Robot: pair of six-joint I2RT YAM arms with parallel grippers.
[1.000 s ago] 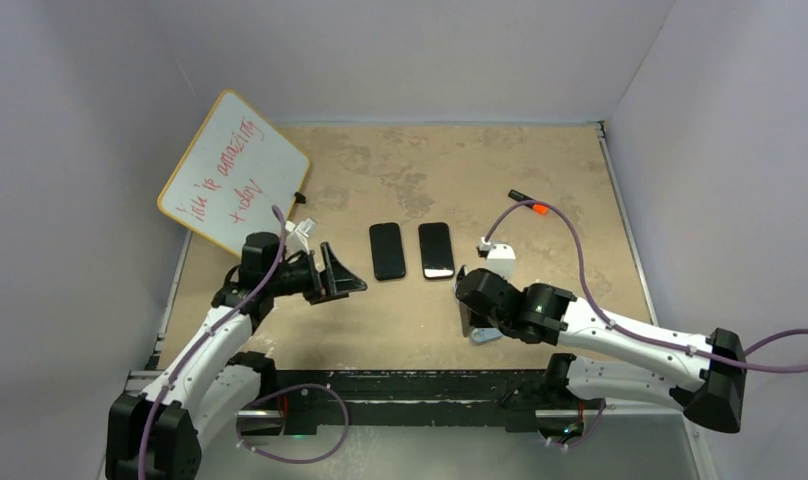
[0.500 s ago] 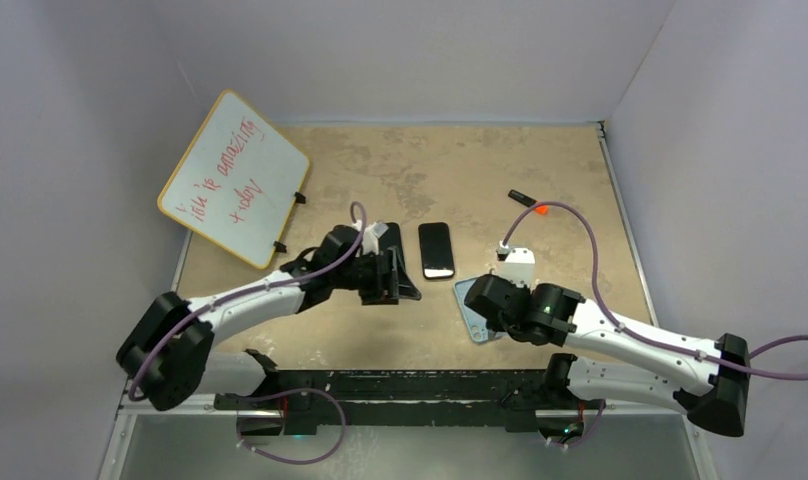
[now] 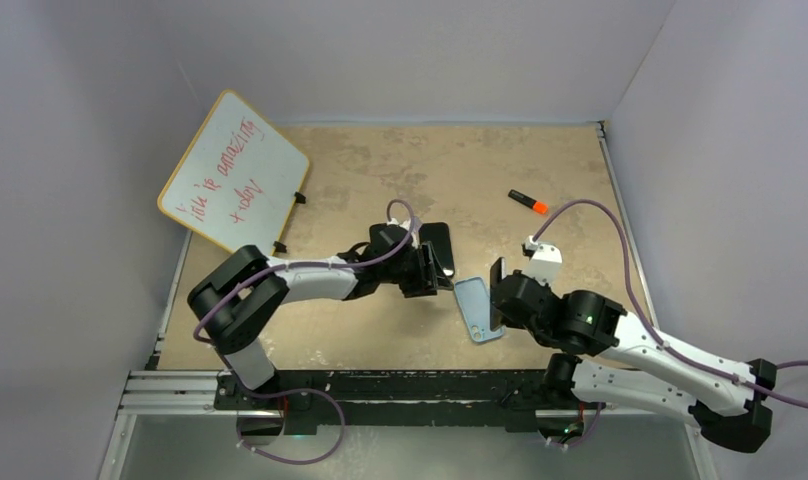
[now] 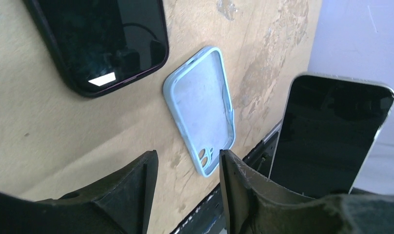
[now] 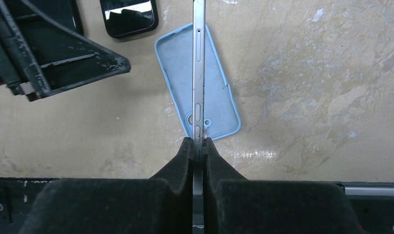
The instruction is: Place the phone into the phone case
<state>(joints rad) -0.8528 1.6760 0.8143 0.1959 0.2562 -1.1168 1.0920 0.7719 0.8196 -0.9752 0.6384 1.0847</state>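
The mottled tan counter [image 3: 540, 170] carries the pale blue phone case [image 4: 201, 105], lying flat with its hollow side up. The right end effector [image 5: 198, 141] is clamped on the phone [image 5: 198, 73], held above the case (edge-on to its own camera). The left end effector [image 4: 187, 158] hovers just beside the case, half open and empty, near a second dark phone [image 4: 102, 39].

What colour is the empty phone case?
The phone case is light blue, clearest in the right wrist view.
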